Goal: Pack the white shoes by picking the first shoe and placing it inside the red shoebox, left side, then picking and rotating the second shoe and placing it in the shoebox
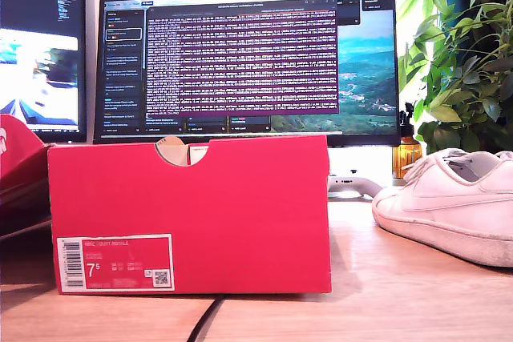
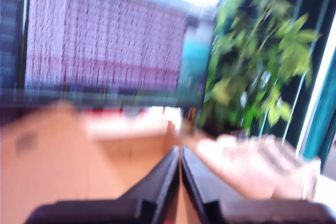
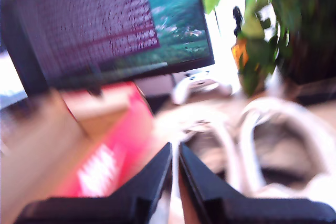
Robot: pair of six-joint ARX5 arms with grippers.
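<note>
Shoes lie just beyond my second hand, fingers together.

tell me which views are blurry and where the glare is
Exterior view: sharp, the red shoebox label readable, window glare washing out the top right by the plant. First wrist view: heavy motion blur, bright patch at top. Second wrist view: also smeared, the white shoes soft, backlight blown out behind the bottle.

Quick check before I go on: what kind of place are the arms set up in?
Most likely a home or office computer desk: a wooden desktop with two monitors, one showing terminal text, and a leafy houseplant beside them. The red shoebox and white shoes sit on it.
</note>
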